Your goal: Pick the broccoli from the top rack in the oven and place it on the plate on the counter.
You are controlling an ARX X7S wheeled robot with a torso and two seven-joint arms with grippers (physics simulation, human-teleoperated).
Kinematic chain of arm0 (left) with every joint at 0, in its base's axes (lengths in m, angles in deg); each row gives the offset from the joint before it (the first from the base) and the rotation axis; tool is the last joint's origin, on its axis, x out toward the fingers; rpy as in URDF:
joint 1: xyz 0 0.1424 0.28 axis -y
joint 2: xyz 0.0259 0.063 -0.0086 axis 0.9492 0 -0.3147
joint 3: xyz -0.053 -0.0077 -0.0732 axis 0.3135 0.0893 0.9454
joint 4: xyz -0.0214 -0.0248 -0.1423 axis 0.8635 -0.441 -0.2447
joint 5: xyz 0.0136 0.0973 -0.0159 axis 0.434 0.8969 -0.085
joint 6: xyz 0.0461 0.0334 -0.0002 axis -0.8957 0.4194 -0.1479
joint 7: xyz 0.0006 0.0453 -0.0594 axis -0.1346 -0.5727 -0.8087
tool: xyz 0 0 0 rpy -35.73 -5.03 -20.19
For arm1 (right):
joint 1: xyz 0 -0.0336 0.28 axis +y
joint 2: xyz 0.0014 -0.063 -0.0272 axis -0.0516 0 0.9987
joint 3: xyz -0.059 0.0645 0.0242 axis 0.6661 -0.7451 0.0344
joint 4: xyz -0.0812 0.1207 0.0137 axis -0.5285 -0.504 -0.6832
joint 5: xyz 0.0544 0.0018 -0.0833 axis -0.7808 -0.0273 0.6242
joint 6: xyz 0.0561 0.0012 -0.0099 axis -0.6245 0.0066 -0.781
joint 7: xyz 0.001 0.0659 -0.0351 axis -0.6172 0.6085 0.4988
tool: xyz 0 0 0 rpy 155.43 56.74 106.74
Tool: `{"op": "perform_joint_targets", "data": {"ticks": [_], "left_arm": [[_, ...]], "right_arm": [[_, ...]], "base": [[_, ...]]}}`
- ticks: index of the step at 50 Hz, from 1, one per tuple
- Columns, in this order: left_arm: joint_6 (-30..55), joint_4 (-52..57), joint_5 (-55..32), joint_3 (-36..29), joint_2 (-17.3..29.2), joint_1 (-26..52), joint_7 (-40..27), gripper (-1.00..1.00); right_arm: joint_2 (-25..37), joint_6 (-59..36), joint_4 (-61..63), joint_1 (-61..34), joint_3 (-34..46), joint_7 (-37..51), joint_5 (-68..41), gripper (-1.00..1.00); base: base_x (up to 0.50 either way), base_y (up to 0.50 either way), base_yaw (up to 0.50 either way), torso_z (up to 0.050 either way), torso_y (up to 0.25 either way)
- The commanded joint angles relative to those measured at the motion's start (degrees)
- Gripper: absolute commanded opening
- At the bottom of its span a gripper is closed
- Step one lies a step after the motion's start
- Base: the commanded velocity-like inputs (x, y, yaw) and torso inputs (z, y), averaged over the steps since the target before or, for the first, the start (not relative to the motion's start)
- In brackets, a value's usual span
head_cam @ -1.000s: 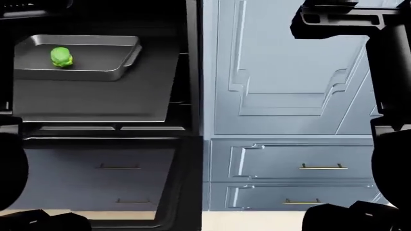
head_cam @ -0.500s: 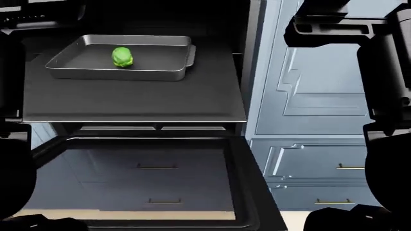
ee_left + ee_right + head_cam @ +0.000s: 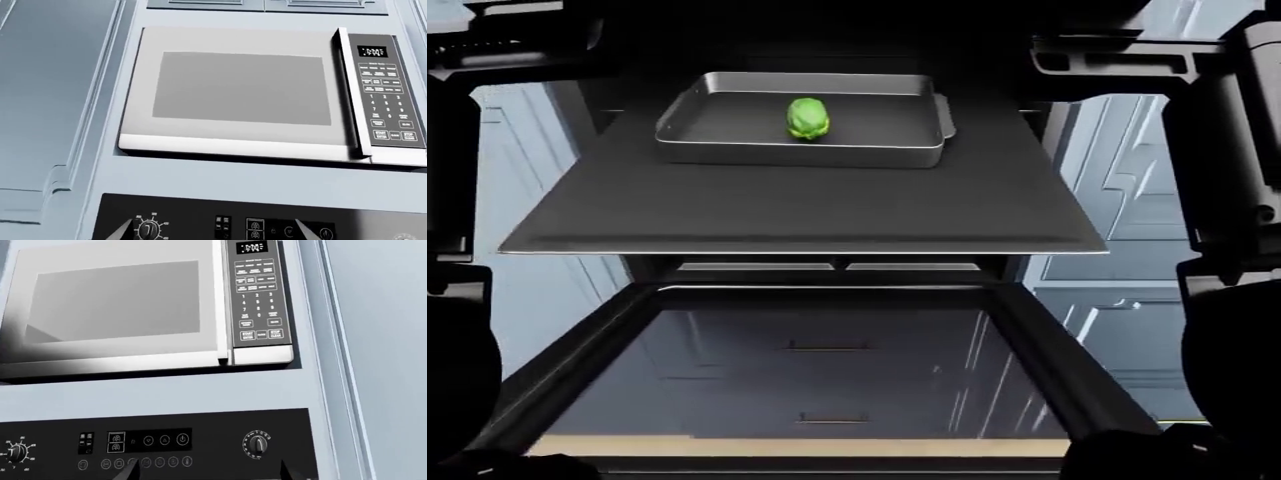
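The broccoli (image 3: 807,118), a small bright green lump, lies in a rimmed grey baking tray (image 3: 801,150) on the pulled-out top rack (image 3: 801,215) of the oven (image 3: 614,270). Both arms are raised at the sides of the head view, well above the broccoli and apart from it. In the wrist views, my left gripper (image 3: 213,235) and right gripper (image 3: 207,475) face the oven's black control panel (image 3: 153,445). Only their fingertips show, spread wide and empty. The plate and the counter are out of view.
The oven door (image 3: 827,370) hangs open flat below the rack, with its glass towards me. A silver microwave (image 3: 240,95) is built in above the control panel. Light blue cabinets (image 3: 1121,180) flank the oven on both sides.
The head view has swung so that the oven, rack and tray slid from its left side to its centre. The broccoli has stayed in the tray.
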Motion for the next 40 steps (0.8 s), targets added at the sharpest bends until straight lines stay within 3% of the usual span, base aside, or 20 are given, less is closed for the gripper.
{"op": "perform_joint_targets", "data": {"ticks": [1, 18, 24, 40], "left_arm": [[-0.5, -0.3, -2.0, 0.1, 0.8, 0.1, -1.7, 1.0], [-2.5, -0.8, -3.7, -0.7, 2.1, -0.8, -3.7, 1.0], [-3.0, -0.9, -4.3, -0.8, 2.5, -0.9, -4.3, 1.0], [-4.1, -1.2, -6.0, -1.4, 3.2, -1.1, -6.0, 1.0]], "right_arm": [[0.4, 0.7, -0.7, 0.0, 0.3, 1.6, -1.9, 1.0], [2.7, 4.2, -1.1, 1.0, 2.1, 3.6, -2.5, 1.0], [3.2, 5.1, -1.7, 1.9, 2.6, 4.3, -2.7, 1.0], [3.4, 4.1, -2.0, 2.2, 2.0, 6.3, -6.5, 1.0]], "base": [[0.0, 0.5, 0.0, 0.0, 0.0], [0.0, 0.5, 0.0, 0.0, 0.0], [0.04, 0.0, 0.0, 0.0, 0.0], [0.5, -0.16, 0.0, 0.0, 0.0]]}}
